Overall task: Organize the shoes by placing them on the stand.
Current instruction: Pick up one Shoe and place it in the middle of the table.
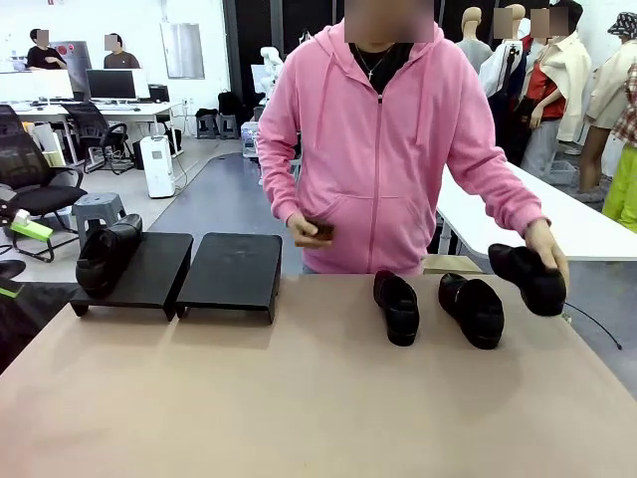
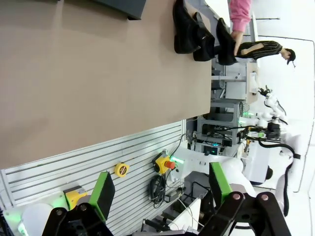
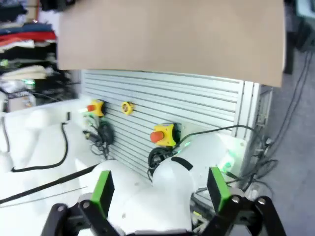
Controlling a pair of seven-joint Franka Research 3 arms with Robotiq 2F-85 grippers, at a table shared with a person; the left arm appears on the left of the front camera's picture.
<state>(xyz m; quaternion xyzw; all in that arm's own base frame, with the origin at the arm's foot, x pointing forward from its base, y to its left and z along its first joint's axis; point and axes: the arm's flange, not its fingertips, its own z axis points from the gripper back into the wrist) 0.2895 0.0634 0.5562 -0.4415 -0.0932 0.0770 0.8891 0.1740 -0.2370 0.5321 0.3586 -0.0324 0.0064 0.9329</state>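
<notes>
The black stand (image 1: pixel 231 269) sits at the table's far left as two sloped platforms side by side. One glossy black shoe (image 1: pixel 107 254) rests on its left platform. Two more shoes (image 1: pixel 398 307) (image 1: pixel 473 311) lie on the table at the far right of centre. A person in a pink hoodie holds another shoe (image 1: pixel 528 277) in one hand just above the table's right end. In the left wrist view my left gripper (image 2: pixel 161 189) is open and empty, far from the shoes (image 2: pixel 184 27) and the stand's corner (image 2: pixel 123 6). My right gripper (image 3: pixel 161 189) is open and empty too.
The person's other hand (image 1: pixel 304 229) holds a small dark object at waist height. The brown tabletop (image 1: pixel 299 398) is bare across its near half. Below the table's near edge run a slatted panel with red and yellow buttons (image 3: pixel 162 133) and a white robot base (image 3: pixel 172 187).
</notes>
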